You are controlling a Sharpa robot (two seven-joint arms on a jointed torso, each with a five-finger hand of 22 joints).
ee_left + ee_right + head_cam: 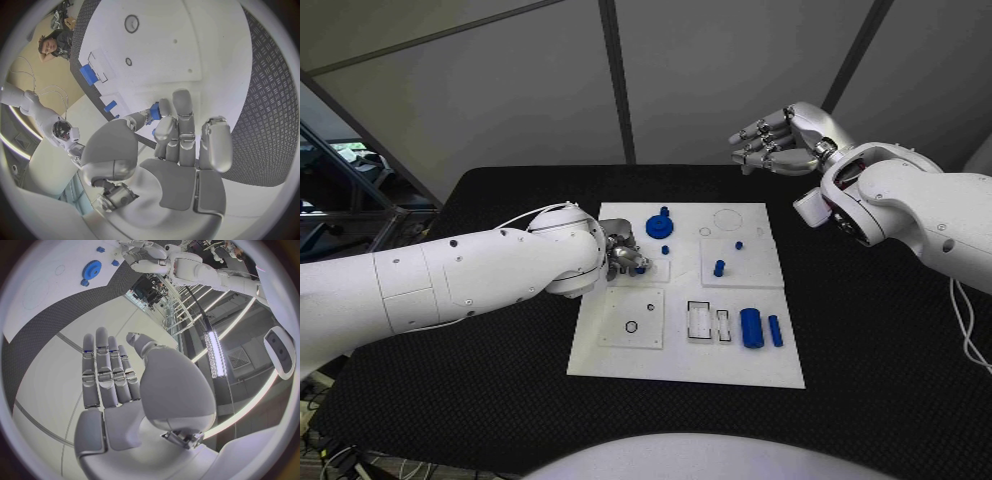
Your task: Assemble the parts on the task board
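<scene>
One blue part (154, 112) pinched by left hand (178, 150).

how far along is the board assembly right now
Early, it seems. Done: a blue gear and a small blue peg look seated on the white task board. In hand: the left robot hand pinches a small blue part over the board. Left: two blue cylinders lie loose beside open rectangular slots. The right robot hand hangs open, holding nothing.
</scene>
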